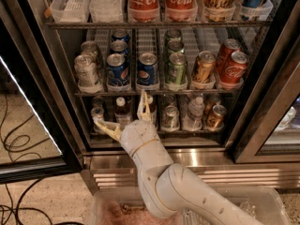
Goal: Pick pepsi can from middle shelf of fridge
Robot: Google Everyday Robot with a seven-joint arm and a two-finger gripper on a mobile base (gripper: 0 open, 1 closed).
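The fridge (42,69) stands open in front of me. On the middle shelf (187,92), pepsi cans stand in two lanes: one front can (118,70) left of centre, another (147,70) beside it, with more blue cans behind the left one. My gripper (121,114) is open and empty. It sits just below the front edge of the middle shelf. One finger (143,104) points up beneath the right pepsi can. The other finger (104,128) spreads out to the left, in front of the lower shelf.
A silver can (86,71), green cans (176,69), a gold can (204,69) and red Coca-Cola cans (232,68) share the middle shelf. Coca-Cola cans (144,1) stand above, small bottles and cans (194,111) below. The glass door (28,139) hangs open at left, and cables (14,139) lie on the floor.
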